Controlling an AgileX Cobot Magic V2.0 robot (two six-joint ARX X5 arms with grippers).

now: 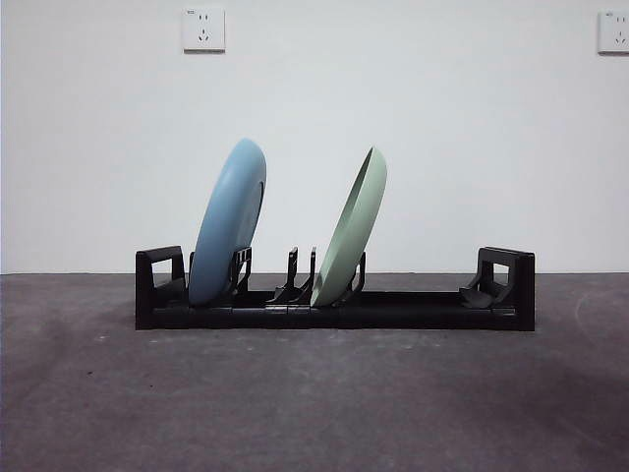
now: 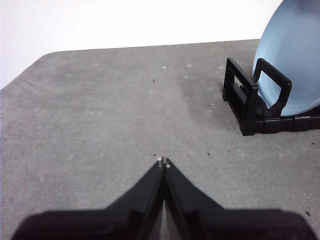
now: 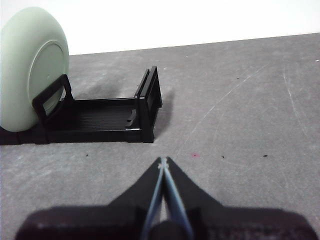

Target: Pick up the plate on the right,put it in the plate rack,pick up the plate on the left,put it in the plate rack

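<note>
Seeing blue plate (image 1: 228, 221), green plate (image 1: 351, 228) tilted in plate rack (image 1: 334, 310), lower rims hidden; our left gripper (image 2: 163, 161), right gripper (image 3: 163, 161) clenched, empty.

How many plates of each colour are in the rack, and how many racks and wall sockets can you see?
Blue plate: 1
Green plate: 1
Black plate rack: 1
White wall sockets: 2
Total: 5
</note>
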